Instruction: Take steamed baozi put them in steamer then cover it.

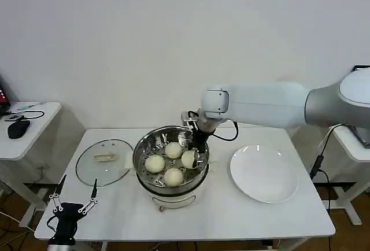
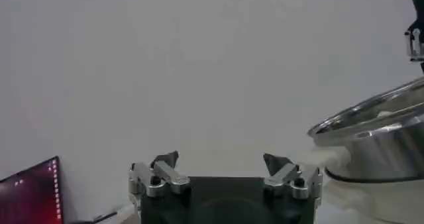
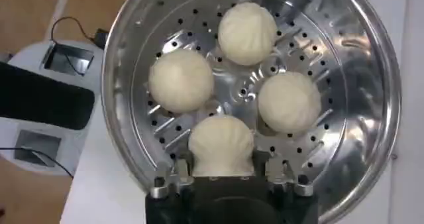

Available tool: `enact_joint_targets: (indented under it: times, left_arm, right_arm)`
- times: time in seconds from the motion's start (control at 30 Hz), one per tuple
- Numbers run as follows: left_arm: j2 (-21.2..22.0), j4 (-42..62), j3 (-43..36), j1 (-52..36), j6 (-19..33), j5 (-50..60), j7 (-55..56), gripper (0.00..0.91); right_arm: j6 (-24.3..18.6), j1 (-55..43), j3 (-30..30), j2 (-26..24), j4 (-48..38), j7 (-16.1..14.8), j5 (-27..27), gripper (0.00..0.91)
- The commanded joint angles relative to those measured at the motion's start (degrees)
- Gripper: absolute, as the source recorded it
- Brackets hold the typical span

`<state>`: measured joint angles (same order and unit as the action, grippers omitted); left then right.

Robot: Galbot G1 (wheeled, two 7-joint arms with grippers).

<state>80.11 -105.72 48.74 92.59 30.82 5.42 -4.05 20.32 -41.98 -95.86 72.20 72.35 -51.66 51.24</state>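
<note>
The fourth cream-white round baozi (image 3: 221, 146) sat between the right pincer's open jaws inside the shiny steel steamer (image 1: 145, 150), mid-frame; lidding seemed next.

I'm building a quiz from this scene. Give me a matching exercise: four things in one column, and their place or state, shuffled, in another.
Things:
1. glass lid
2. white plate
3. right pincer
4. left pincer

Places or states:
a. open, near the table's front left corner
b. bare, on the steamer's right
c. flat on the table, on the steamer's left
d. inside the steamer, around one baozi

Pairs: 1-c, 2-b, 3-d, 4-a
</note>
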Motion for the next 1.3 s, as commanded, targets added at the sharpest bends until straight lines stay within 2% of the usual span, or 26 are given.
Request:
enact_joint_targets:
  times: [0.03,0.23,0.33,0.37,0.43,0.57,0.6,0.67,0.7,0.73,0.8,0.83,0.9,1.0,1.03,1.1,1.3]
  left_arm:
    - [0.0,0.1,-0.2,-0.2,-0.1,0.2,0.0,0.907]
    - [0.0,0.0,-0.5,-0.5,-0.2,0.4,-0.1,0.907]
    - [-0.1,-0.1,-0.6,-0.6,-0.2,0.4,0.0,0.907]
    - [-0.1,-0.3,-0.6,-0.7,-0.2,0.4,0.0,0.907]
    - [-0.2,-0.7,-0.6,-0.8,-0.3,0.3,0.0,0.907]
    - [-0.3,-1.4,-0.9,-1.1,-0.4,0.4,0.1,0.907]
    - [-0.3,-1.5,-1.0,-1.2,-0.4,0.4,0.2,0.907]
    - [-0.4,-1.8,-1.3,-1.5,-0.6,0.4,0.2,0.907]
    - [-0.5,-2.0,-1.5,-1.7,-0.7,0.4,0.2,0.907]
    - [-0.6,-2.3,-1.6,-1.9,-1.1,0.4,0.3,0.907]
    - [-0.6,-2.7,-1.8,-2.2,-1.6,0.4,0.3,0.907]
    - [-0.7,-3.0,-2.0,-2.4,-1.7,0.4,0.5,0.907]
    - [-0.9,-3.4,-2.2,-2.6,-2.0,0.4,0.5,0.907]
    - [-1.1,-3.9,-2.4,-2.8,-2.4,0.3,0.6,0.907]
    - [-1.1,-4.0,-2.6,-3.0,-2.4,0.3,0.6,0.907]
    - [-1.2,-4.2,-2.9,-3.2,-2.6,0.2,0.7,0.907]
    - [-1.4,-4.7,-3.5,-4.1,-3.5,0.1,1.1,0.907]
  right_arm:
    - [-0.5,-0.4,0.9,-0.1,-1.1,-0.3,0.0,0.907]
    - [-1.2,-2.0,2.5,-2.0,-1.4,-0.8,0.5,0.907]
    - [-1.8,-1.8,4.9,-4.2,-2.2,0.9,1.9,0.907]
    - [-3.1,-1.5,6.0,-5.4,-2.7,3.2,2.6,0.907]
    - [-4.9,0.2,8.3,-8.2,-3.6,10.5,4.8,0.907]
    - [-7.5,7.1,18.7,-15.6,-3.8,23.8,11.2,0.907]
    - [-7.2,9.2,21.6,-17.5,-3.2,25.7,12.9,0.907]
    - [-9.0,14.4,26.1,-20.9,-2.2,32.2,15.3,0.907]
    - [-10.0,18.0,31.7,-22.4,-1.7,34.8,15.6,0.907]
    - [-10.6,20.9,34.8,-23.5,-1.3,37.7,15.8,0.907]
    - [-12.2,26.3,40.8,-25.9,-0.3,41.4,15.9,0.907]
    - [-12.4,27.9,45.7,-26.9,0.7,43.3,15.6,0.907]
    - [-15.0,35.1,51.2,-28.6,2.7,46.8,13.4,0.907]
    - [-15.5,46.7,62.8,-30.1,7.0,55.1,11.4,0.907]
    - [-15.4,47.9,64.3,-30.2,7.4,56.9,10.9,0.907]
    - [-17.5,55.2,72.0,-30.7,10.2,60.4,8.2,0.907]
    - [-23.9,72.5,90.7,-30.1,16.5,63.3,2.8,0.907]
